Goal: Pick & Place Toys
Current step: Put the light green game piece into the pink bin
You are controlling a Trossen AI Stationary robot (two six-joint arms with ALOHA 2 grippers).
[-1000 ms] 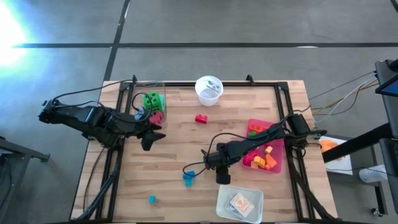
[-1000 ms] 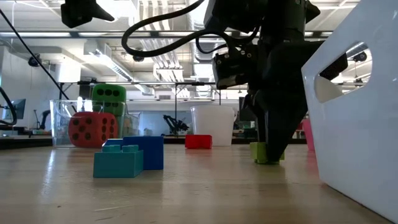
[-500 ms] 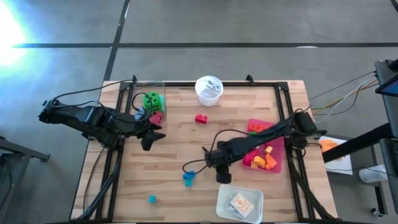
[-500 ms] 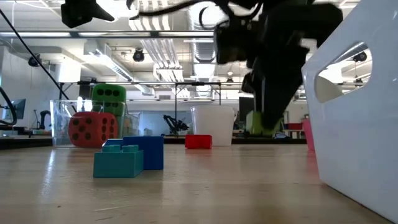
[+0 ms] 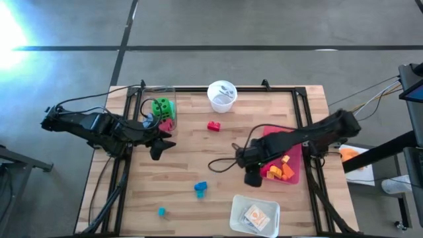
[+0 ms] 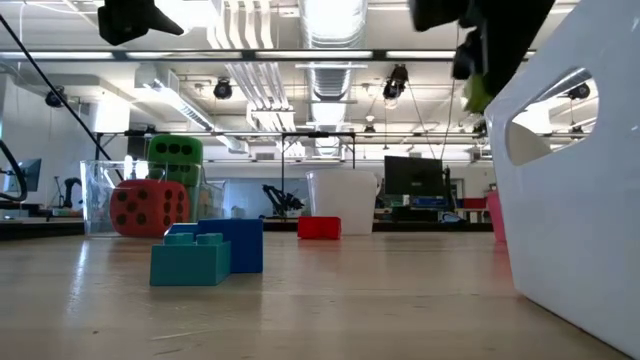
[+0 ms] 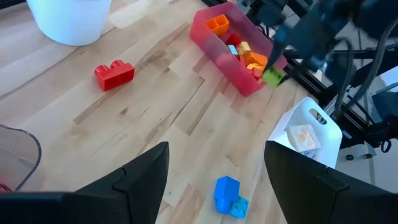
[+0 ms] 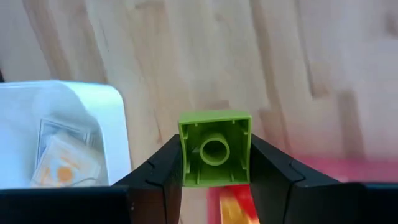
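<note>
My right gripper [image 5: 252, 176] is shut on a lime-green brick [image 8: 215, 149] and hangs high above the table, just left of the pink bin [image 5: 295, 178] that holds orange, yellow, red and green bricks. The same brick also shows in the left wrist view [image 7: 272, 76] and in the low view [image 6: 478, 95]. My left gripper [image 7: 216, 150] hovers open at the table's left, beside a clear box [image 5: 153, 99] with a green die [image 5: 160, 106] and a red die [image 5: 166, 123]. A red brick [image 5: 213, 125], a blue pair [image 5: 200, 189] and a small teal brick [image 5: 161, 211] lie flat on the wood. My right gripper pinches the green brick by two opposite side walls [image 8: 185, 155] between its two fingers [image 8: 163, 171]. The fingers come from above, pointing steeply down. The brick's hollow underside [image 8: 215, 150] faces the wrist camera. It is lifted well clear of the table.
A white cup [image 5: 222, 96] stands at the far middle. A white rectangular tray [image 5: 255, 215] with a packet sits at the near edge, right below my right gripper's place. Black frame rails [image 5: 305, 119] run along the table's sides.
My right gripper has risen from the table top with the green brick and has gone toward the table's right edge, up to the pink bin. The brick, which stood on the wood a second ago, now hangs clear of it.
</note>
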